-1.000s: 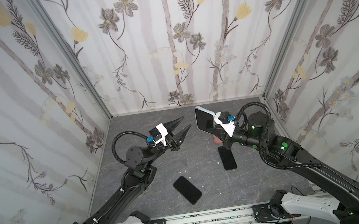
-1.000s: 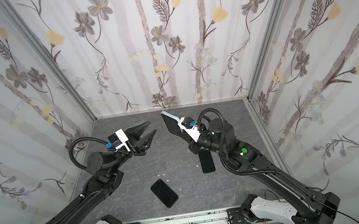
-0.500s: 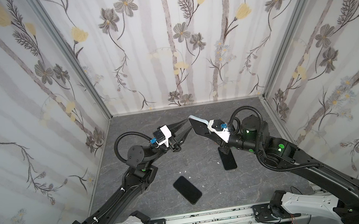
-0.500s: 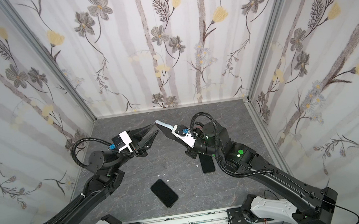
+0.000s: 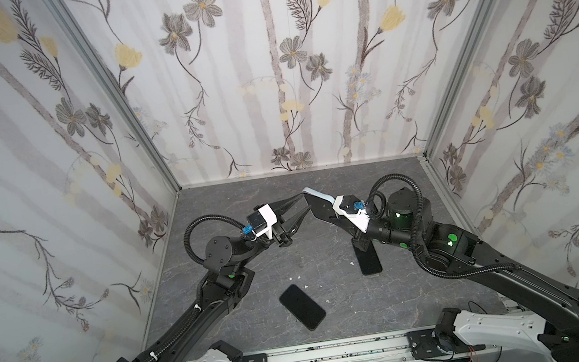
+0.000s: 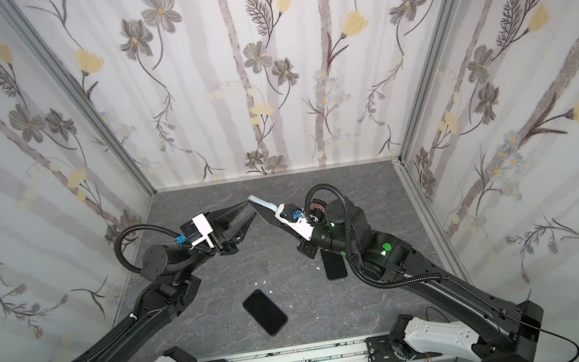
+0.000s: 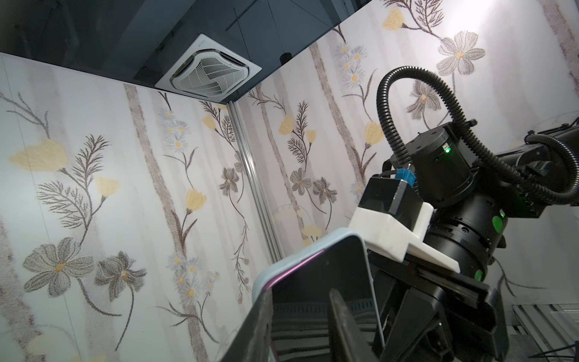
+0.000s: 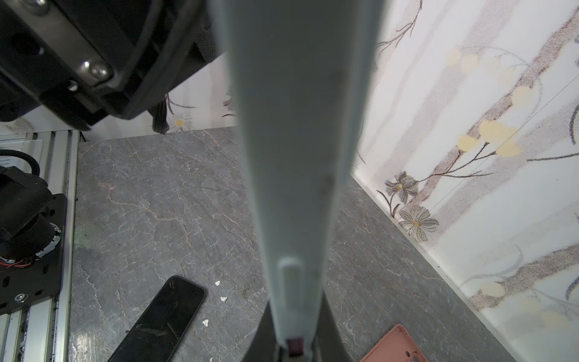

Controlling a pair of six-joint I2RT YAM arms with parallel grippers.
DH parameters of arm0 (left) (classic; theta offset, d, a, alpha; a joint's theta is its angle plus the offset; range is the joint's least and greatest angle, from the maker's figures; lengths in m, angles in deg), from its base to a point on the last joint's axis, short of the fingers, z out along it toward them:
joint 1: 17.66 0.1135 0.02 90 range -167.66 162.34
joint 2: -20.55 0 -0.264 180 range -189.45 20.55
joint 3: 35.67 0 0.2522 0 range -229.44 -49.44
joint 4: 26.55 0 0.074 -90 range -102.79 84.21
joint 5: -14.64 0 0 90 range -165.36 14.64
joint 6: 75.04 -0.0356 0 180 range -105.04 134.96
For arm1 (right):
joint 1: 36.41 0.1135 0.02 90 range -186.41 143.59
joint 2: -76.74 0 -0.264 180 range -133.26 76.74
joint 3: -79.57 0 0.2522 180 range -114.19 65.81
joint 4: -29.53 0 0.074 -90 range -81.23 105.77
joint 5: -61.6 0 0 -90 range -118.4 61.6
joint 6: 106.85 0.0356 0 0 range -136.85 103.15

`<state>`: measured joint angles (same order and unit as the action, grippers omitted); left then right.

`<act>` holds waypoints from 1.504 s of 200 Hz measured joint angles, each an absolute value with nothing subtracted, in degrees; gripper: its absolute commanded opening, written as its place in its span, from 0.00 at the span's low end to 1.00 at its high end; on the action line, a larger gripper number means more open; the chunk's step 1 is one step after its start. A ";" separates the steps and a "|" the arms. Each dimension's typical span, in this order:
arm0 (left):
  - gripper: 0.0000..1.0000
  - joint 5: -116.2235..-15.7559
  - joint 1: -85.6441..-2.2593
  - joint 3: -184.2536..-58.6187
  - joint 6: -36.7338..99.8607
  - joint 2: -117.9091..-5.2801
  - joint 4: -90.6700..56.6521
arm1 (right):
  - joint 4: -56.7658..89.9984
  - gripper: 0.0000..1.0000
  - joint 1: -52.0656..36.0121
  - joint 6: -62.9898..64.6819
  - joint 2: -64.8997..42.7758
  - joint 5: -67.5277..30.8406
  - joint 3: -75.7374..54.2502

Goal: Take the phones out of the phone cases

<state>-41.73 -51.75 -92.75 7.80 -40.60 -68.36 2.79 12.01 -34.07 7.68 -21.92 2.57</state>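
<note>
**Right arm.** We show the right fingers point(image 8: 332, 333) pressed onto the two faces of the pale blue phone case point(image 8: 297, 156), pinching it near one end. The right wrist view shows the case edge-on.

**Task object.** The phone point(image 7: 322, 282) sits inside the case. Its dark screen faces the left wrist camera, and a thin magenta line runs between screen and rim. We find case and phone held in the air above the grey marbled worktop point(image 5: 321, 254), tilted, with the free end toward the left arm.

**Left arm.** The left fingers point(image 5: 287, 202) are spread, with their tips at the free corner of the case. We cannot tell whether either tip touches it.

**Worktop.**
- A black phone point(image 5: 302, 311) lies flat near the front middle.
- A second dark phone point(image 5: 368, 263) lies partly under the right arm.
- A few white crumbs point(image 8: 223, 298) lie scattered between them.
- The corner of a pink case point(image 8: 394, 344) shows in the right wrist view.

**Surround.** Floral-papered walls point(image 5: 265, 77) enclose the worktop on three sides
</note>
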 measured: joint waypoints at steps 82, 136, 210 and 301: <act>0.33 -43.24 -51.75 -92.48 7.47 -40.51 -68.34 | 2.82 0.00 12.23 -34.09 7.68 -21.87 2.98; 0.32 -43.61 -51.75 -92.48 7.49 -41.08 -68.73 | 2.75 0.00 12.41 -34.09 7.66 -21.96 2.98; 0.31 -42.50 -51.66 -92.50 7.93 -42.52 -69.67 | 1.15 0.00 12.91 -34.48 7.03 -21.59 2.17; 0.34 -42.30 -51.57 -91.67 7.45 -42.30 -68.88 | 1.02 0.00 13.13 -34.07 7.92 -23.40 3.48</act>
